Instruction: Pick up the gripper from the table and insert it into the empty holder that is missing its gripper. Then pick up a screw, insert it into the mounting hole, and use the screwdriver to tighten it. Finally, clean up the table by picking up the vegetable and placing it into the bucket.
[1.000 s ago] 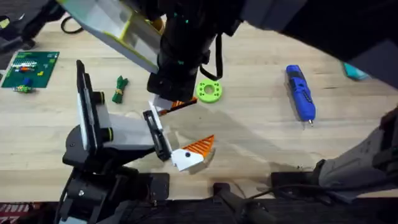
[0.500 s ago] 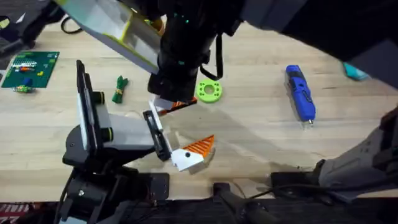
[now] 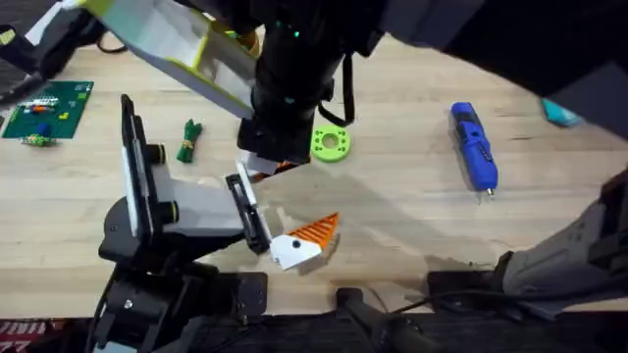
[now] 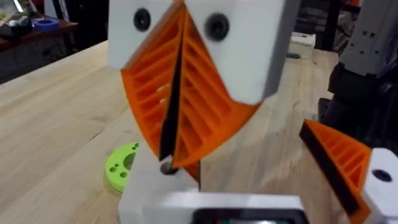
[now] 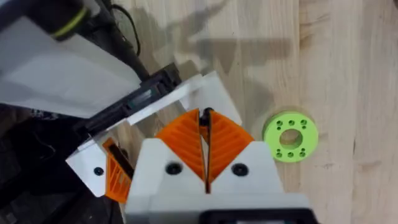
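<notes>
Dark arm housings hide much of the plank-grained table [image 3: 412,216]. Left gripper [image 4: 177,134] jaws, ribbed orange wedges, stand wide apart on the black slotted holder [image 3: 250,218]. Right gripper [image 5: 205,146] jaws are pressed together.

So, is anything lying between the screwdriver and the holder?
Nothing visible lies on the table between the screwdriver and the holder. The lime green ring sits just off that path, and the mounted twin finger sticks out on that side.
</notes>
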Robot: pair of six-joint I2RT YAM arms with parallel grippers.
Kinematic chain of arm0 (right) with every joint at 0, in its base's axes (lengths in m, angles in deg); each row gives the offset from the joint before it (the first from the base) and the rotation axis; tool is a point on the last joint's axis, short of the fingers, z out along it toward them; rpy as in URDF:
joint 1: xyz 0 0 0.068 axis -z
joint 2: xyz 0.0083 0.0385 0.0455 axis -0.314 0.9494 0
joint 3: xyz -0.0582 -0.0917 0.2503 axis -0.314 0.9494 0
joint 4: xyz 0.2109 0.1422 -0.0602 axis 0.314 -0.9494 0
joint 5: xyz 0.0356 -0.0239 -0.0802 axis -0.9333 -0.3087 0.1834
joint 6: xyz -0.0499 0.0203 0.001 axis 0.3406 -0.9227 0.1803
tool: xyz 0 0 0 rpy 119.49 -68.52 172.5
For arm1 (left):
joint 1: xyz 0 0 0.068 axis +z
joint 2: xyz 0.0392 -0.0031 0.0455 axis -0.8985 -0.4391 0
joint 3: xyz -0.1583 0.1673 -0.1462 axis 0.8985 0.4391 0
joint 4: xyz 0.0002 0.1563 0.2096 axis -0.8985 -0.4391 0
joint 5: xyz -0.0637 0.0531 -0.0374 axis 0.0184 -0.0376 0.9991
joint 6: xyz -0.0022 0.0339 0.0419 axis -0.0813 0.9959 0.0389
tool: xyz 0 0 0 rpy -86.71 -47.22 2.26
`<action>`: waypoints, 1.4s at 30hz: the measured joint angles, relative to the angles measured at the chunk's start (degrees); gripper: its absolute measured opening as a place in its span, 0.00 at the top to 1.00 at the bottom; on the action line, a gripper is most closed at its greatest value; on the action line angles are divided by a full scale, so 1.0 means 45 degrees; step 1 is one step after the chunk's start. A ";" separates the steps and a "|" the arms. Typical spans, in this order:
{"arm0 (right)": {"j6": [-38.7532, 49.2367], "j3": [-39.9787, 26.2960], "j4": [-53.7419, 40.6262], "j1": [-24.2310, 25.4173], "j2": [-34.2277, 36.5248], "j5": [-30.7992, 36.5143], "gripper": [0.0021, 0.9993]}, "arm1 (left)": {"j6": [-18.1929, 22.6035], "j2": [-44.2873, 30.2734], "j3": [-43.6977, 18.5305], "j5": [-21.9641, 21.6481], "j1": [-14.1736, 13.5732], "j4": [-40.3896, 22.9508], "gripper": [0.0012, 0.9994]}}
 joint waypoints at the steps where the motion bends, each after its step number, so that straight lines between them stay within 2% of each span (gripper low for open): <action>1: 0.0002 0.0000 0.0002 0.0000 0.0000 0.0000 1.00 | 0.0000 0.0000 0.0000 0.0000 0.0000 0.0000 0.01; 41: 0.0187 0.0160 0.0236 0.0024 0.0238 -0.0007 1.00 | -0.0306 -0.0010 0.0000 0.0000 0.0000 -0.0019 0.01; 42: 0.0191 0.0160 0.0231 0.0024 0.0238 -0.0010 0.96 | -0.0302 -0.0010 0.0000 0.0000 0.0000 -0.0019 0.01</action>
